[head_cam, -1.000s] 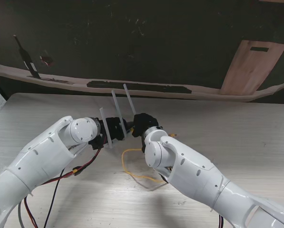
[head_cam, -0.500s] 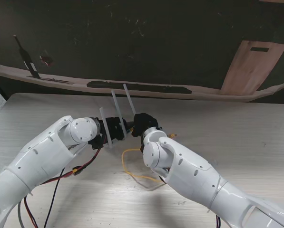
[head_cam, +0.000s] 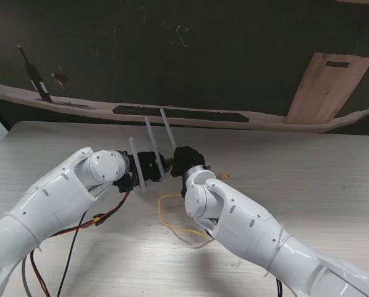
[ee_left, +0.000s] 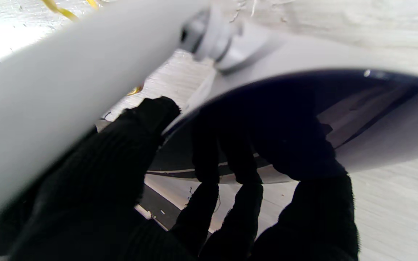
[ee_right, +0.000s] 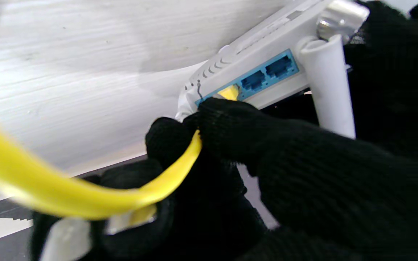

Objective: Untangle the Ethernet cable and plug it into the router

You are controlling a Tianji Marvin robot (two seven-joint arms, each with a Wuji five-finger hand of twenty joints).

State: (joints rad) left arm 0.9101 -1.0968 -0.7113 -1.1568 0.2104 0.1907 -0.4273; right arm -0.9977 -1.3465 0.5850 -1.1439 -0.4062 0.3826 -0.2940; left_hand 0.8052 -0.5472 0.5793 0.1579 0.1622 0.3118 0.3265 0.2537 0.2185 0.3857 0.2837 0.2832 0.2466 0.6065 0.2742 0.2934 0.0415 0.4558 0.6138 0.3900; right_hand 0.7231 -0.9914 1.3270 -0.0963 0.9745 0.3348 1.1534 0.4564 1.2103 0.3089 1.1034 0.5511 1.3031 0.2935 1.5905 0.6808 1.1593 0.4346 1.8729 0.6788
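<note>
My right hand (ee_right: 230, 145) pinches the limp, light Ethernet cable (ee_right: 85, 195) just behind its rigid plug at the router (ee_right: 263, 61) port, centre frame, while my left hand (ee_left: 201, 170) grips the light router body steady.

Colours shown: both hands, left (head_cam: 148, 166) and right (ee_right: 252, 152), wear black knitted gloves; the arms (head_cam: 54, 204) are glossy white. The cable (ee_right: 85, 195) is bright yellow. The router (ee_right: 252, 54) is white with light-blue ports (ee_right: 267, 72) and white antennas (head_cam: 152, 141). The table (head_cam: 320, 179) is pale whitish wood grain. Red and black wires (head_cam: 94, 224) hang beside the left arm. Background wall (head_cam: 184, 55) dark; board (head_cam: 325, 86) tan wood.
</note>
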